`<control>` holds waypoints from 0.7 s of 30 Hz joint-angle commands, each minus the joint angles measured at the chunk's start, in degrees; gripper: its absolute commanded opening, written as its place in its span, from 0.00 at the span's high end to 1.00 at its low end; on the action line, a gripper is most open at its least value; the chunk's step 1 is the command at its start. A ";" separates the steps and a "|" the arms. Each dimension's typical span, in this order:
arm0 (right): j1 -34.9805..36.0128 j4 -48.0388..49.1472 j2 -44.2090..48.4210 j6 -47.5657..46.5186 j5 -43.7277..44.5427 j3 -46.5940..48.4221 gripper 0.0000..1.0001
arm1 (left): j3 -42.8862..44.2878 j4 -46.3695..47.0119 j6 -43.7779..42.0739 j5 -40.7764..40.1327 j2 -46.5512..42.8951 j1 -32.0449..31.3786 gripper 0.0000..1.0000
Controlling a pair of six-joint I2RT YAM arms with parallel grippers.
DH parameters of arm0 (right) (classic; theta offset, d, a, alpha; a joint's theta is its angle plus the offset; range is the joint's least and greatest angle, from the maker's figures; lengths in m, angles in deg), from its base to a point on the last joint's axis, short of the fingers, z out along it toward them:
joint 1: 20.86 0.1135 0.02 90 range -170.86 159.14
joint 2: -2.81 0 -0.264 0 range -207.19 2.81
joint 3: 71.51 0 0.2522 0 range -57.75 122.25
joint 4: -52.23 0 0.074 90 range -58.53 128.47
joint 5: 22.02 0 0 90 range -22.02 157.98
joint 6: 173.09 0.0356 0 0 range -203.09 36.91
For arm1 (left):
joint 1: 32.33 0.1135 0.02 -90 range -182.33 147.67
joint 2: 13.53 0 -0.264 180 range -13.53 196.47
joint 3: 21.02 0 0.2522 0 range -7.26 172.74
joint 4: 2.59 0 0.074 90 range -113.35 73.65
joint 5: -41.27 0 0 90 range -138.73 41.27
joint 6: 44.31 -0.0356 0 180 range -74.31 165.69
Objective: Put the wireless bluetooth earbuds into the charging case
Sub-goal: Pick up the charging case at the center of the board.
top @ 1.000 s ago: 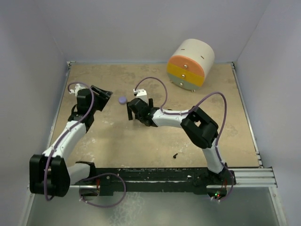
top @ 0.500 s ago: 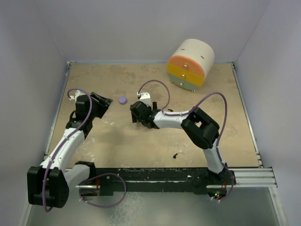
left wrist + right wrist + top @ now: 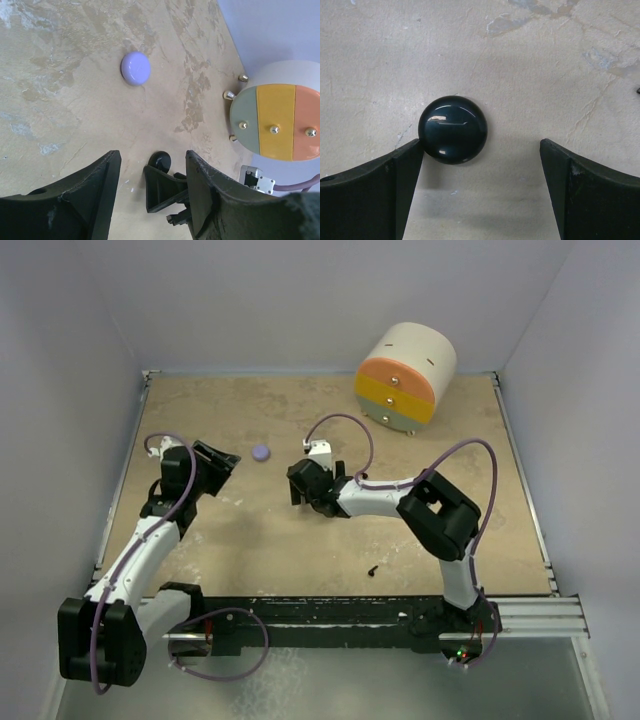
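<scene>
The black earbud point(image 3: 372, 570) lay loose low in the middle of the overhead view, near the front rail and well apart from both hands. The lilac one could not be made out. The black puck point(image 3: 452, 129), probably the case, sat on the desk point(image 3: 250, 540) between the fingers of the right hand point(image 3: 481, 150). That hand stood wide and held nothing. The puck was touching or nearly touching the finger at the left of the wrist view, with a broad gap to the other.

The step appeared to be picking up that puck. To do it well, the hand would have needed to shift toward the left of the wrist view until the puck sat midway. Otherwise one finger would have shoved it sideways as the hand closed. The dome looked glossy and rounded, so a low grip at its widest part and a slow squeeze seemed safest.

The left hand point(image 3: 224, 460) was partly parted and empty, pointing toward the lilac puck point(image 3: 135, 68) in the upper left of its view. The striped drum point(image 3: 405, 378) stood upper right.
</scene>
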 commanded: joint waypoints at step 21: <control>-0.68 1.29 -0.62 -3.85 -7.20 1.42 0.24 | -0.59 1.08 -0.65 1.19 -1.85 0.31 0.47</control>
